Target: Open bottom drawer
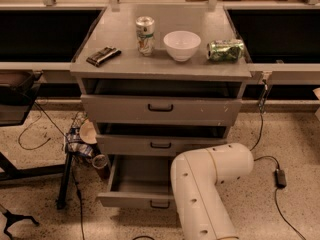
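- The bottom drawer [131,200], a shallow grey metal front with a small black bar handle [160,204], is standing pulled out well past the two grey drawers above it.
- A rounded white robot arm [210,184] is covering the drawer's right end.
- The gripper is lying hidden behind that arm, so I cannot tell its grip or whether it touches the handle.

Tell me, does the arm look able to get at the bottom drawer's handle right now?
Probably yes. The bottom drawer stands pulled well out, its handle uncovered at the front, and the arm bends close beside it. The gripper is out of view, so its approach cannot be confirmed.
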{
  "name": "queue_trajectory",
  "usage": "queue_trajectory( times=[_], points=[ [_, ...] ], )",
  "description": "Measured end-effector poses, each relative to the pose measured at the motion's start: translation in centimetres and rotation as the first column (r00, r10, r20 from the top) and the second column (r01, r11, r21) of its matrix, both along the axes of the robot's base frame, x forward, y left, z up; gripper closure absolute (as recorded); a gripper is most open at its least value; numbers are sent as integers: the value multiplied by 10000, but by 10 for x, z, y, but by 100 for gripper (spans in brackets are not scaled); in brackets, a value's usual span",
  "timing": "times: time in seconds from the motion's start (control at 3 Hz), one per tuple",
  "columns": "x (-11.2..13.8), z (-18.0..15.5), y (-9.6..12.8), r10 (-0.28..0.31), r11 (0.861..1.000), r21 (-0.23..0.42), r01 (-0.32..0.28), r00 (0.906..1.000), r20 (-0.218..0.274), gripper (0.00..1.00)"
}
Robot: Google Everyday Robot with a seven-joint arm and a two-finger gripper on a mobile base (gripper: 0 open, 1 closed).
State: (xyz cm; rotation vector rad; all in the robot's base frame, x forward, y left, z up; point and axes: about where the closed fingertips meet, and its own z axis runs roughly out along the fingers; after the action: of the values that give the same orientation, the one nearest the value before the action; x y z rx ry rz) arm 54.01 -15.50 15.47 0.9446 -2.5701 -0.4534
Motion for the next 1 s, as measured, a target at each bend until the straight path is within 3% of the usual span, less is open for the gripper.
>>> queue_trajectory(
  times=[0.33, 0.67, 1.0],
  points=[
    [-14, 1, -7, 195, 9998, -39, -197, 9985, -520, 0],
    [-14, 1, -7, 195, 9998, -37, -198, 9984, -521, 0],
    [-27, 3, -13, 403, 9987, 339, -372, 9946, -957, 0]
  ],
)
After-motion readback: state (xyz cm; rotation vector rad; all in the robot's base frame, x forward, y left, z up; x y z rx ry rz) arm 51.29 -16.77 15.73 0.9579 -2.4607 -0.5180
